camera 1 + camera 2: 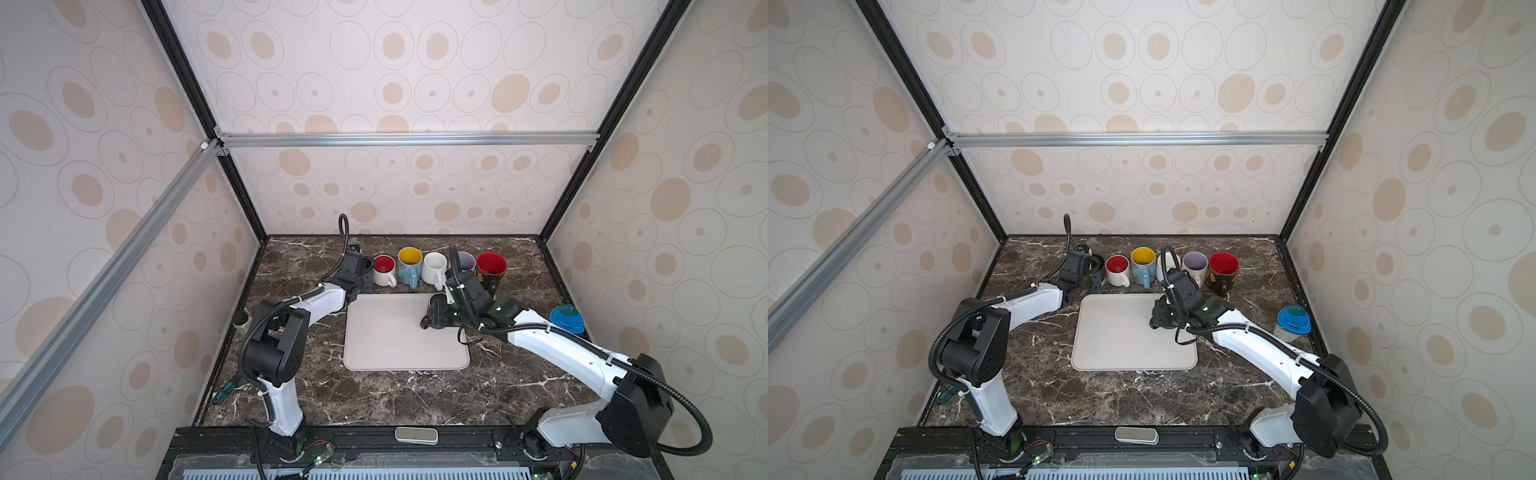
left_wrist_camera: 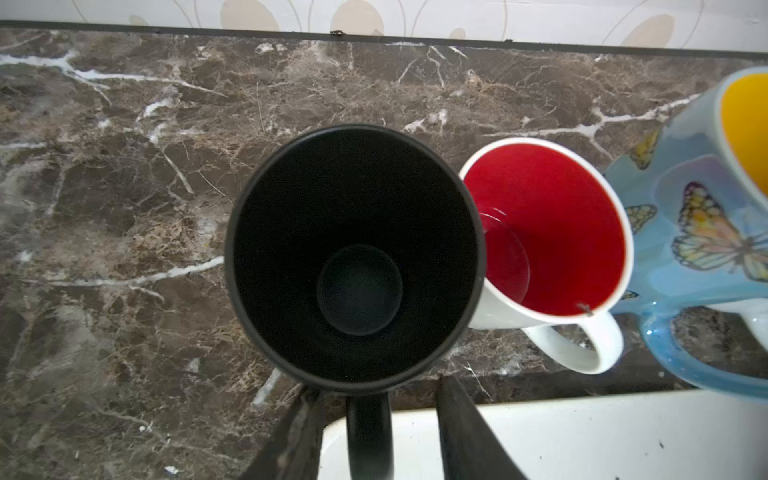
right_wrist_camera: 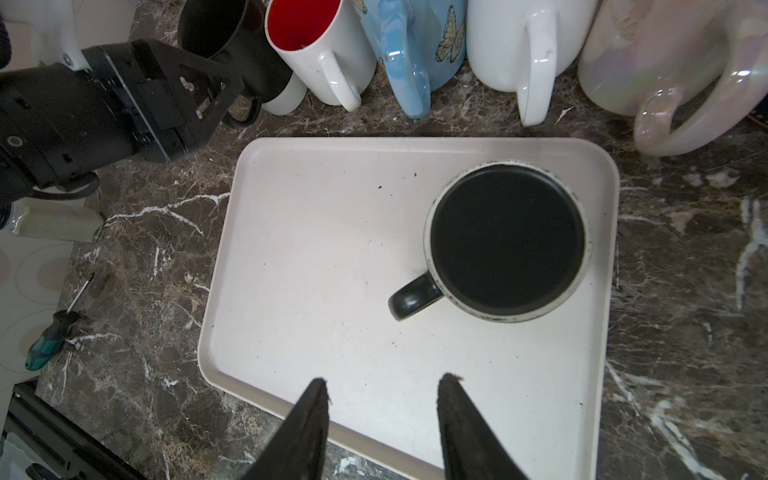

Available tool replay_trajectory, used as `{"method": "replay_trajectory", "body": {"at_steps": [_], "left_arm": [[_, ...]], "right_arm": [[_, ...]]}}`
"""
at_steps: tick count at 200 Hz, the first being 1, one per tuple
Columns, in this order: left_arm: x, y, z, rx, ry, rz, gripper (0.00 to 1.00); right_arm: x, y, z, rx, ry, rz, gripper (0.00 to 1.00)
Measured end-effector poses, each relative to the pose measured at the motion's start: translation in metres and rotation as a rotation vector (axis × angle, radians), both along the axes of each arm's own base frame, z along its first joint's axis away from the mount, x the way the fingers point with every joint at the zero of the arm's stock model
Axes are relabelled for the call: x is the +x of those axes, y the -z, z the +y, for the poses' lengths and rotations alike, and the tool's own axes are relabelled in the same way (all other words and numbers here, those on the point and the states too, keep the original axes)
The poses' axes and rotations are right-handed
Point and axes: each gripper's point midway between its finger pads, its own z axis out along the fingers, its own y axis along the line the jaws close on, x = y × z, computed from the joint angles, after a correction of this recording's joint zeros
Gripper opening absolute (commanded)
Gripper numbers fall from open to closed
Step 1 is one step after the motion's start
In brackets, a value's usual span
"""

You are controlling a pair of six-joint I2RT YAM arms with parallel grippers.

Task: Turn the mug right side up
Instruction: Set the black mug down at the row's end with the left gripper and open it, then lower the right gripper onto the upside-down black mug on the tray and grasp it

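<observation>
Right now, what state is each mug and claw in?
Squat black mug on tray, upside down.
Tall black mug, upright.
Red-lined white mug, upright.
Butterfly mug, upright.
Plain white mug, upright.
Pearly mug, upright.
Dark red-lined mug, upright.
Left claw, open, astride tall black mug's handle.
Right claw, open, empty.

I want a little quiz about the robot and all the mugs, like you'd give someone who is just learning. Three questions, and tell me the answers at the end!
1. True or false: the dark mug on the tray has its opening facing up.
2. What colour is the inside of the butterfly mug? A red, B yellow, C green.
3. Fill in the gap: the left gripper stands open around the black mug's ______.

Key: 1 false, its flat bottom faces up. 2 B. 3 handle.
</observation>
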Motion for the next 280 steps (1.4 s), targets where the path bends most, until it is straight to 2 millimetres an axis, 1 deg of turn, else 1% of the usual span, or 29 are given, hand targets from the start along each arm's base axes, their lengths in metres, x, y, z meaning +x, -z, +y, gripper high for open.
{"method": "replay_trajectory", "body": {"at_steps": [19, 39, 51, 74, 84, 94, 111, 122, 136, 155, 177, 199, 219, 246, 259, 280], "left_arm": [[0.0, -0.005, 0.0, -0.007, 0.001, -0.007, 0.65], [-0.002, -0.021, -0.001, -0.021, 0.004, -0.033, 0.78], [-0.004, -0.037, -0.001, -0.034, 0.007, -0.061, 0.84], [-0.011, -0.082, 0.002, -0.076, -0.001, -0.15, 0.92], [-0.02, -0.102, 0.003, -0.099, -0.001, -0.192, 0.94], [-0.032, -0.119, 0.003, -0.121, 0.0, -0.231, 0.95], [-0.055, -0.138, 0.001, -0.153, 0.008, -0.284, 0.97], [-0.073, -0.146, -0.008, -0.183, 0.036, -0.311, 0.98], [-0.095, -0.149, -0.021, -0.236, 0.081, -0.331, 0.98], [-0.126, -0.141, -0.038, -0.341, 0.158, -0.333, 0.97], [-0.157, -0.119, -0.042, -0.45, 0.205, -0.294, 0.97], [-0.177, -0.108, -0.041, -0.526, 0.229, -0.276, 0.97], [-0.187, -0.107, -0.04, -0.558, 0.243, -0.279, 0.97], [-0.188, -0.111, -0.043, -0.578, 0.264, -0.291, 0.97], [-0.188, -0.108, -0.046, -0.585, 0.272, -0.288, 0.97], [-0.188, -0.093, -0.049, -0.589, 0.28, -0.259, 0.97]], "right_arm": [[0.0, 0.0, -0.001, 0.004, 0.014, 0.003, 0.47], [0.001, 0.0, -0.007, 0.004, 0.061, 0.003, 0.48], [0.001, -0.001, -0.015, -0.002, 0.11, 0.003, 0.48], [0.0, -0.004, -0.032, -0.024, 0.222, 0.0, 0.48], [-0.002, -0.003, -0.039, -0.043, 0.265, 0.004, 0.47], [-0.005, -0.001, -0.044, -0.064, 0.301, 0.011, 0.47], [-0.011, 0.001, -0.048, -0.096, 0.342, 0.024, 0.46], [-0.014, 0.003, -0.05, -0.11, 0.358, 0.033, 0.45], [-0.016, 0.005, -0.051, -0.124, 0.378, 0.051, 0.42], [-0.017, 0.009, -0.051, -0.135, 0.396, 0.081, 0.41], [-0.022, 0.014, -0.051, -0.129, 0.418, 0.115, 0.39], [-0.025, 0.016, -0.046, -0.096, 0.44, 0.133, 0.38], [-0.028, 0.022, -0.043, -0.083, 0.462, 0.155, 0.38], [-0.026, 0.037, -0.036, -0.078, 0.486, 0.194, 0.38], [-0.025, 0.045, -0.033, -0.082, 0.495, 0.212, 0.38], [-0.022, 0.05, -0.026, -0.068, 0.501, 0.231, 0.4]]}}
